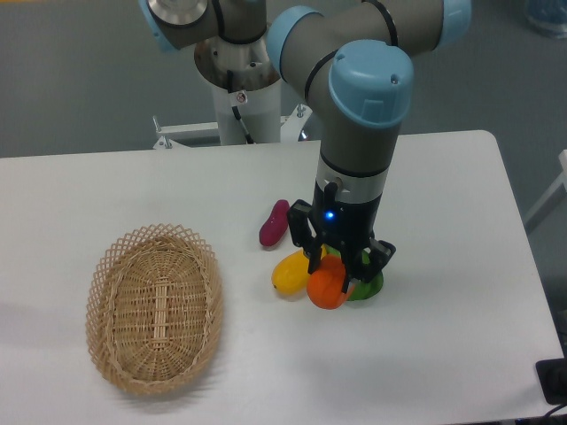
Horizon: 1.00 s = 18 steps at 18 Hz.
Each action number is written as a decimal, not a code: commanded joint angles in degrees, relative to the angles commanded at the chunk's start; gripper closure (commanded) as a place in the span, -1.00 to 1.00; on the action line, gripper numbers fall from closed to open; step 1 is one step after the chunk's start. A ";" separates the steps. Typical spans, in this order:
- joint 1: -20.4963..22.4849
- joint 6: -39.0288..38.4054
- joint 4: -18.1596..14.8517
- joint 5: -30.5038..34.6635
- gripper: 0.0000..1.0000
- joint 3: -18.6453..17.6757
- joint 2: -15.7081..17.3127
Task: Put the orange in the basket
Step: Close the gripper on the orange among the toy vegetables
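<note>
The orange (pixel 326 289) is small, round and bright, and is right of the table's centre between a yellow fruit and a green one. My gripper (pixel 332 276) reaches down to it at a slight tilt, with its dark fingers (pixel 314 258) pressed against the orange's sides, so it is shut on it. I cannot tell whether the orange rests on the table or hangs above it. The oval tan wicker basket (pixel 108 266) lies well to the left at the table's front and has nothing in it.
An elongated yellow-orange fruit (pixel 289 273) lies on the table to the orange's left. A green fruit (pixel 368 287) lies to the orange's right, partly hidden by the gripper. A magenta elongated fruit (pixel 273 224) lies just behind. The table's right edge is near.
</note>
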 joint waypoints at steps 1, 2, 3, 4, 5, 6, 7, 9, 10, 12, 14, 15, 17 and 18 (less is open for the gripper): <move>0.00 0.00 0.00 0.00 -0.03 0.00 0.00; -0.09 -0.09 0.09 0.00 -0.03 -0.09 0.00; -0.09 -0.09 0.09 0.00 -0.03 -0.09 -0.09; -0.09 -0.18 0.09 0.00 -0.03 -0.09 -0.09; -0.09 -0.18 0.17 0.00 -0.03 0.00 -0.17; -0.09 -0.18 0.09 0.00 -0.03 -0.09 -0.18; -0.09 -0.26 0.09 0.00 -0.03 -0.09 -0.18; -0.17 -0.26 0.09 0.00 -0.03 -0.09 -0.18; -0.26 -0.35 0.09 0.09 -0.03 -0.09 -0.35; -0.26 -0.44 0.18 0.09 -0.03 -0.09 -0.44; -0.44 -0.53 0.18 0.17 -0.03 -0.09 -0.61; -0.44 -1.05 0.18 0.26 -0.03 -0.17 -0.88; -1.49 -4.38 0.87 0.44 -0.02 -0.61 -1.67; -2.54 -7.18 2.79 0.53 -0.02 -0.88 -2.71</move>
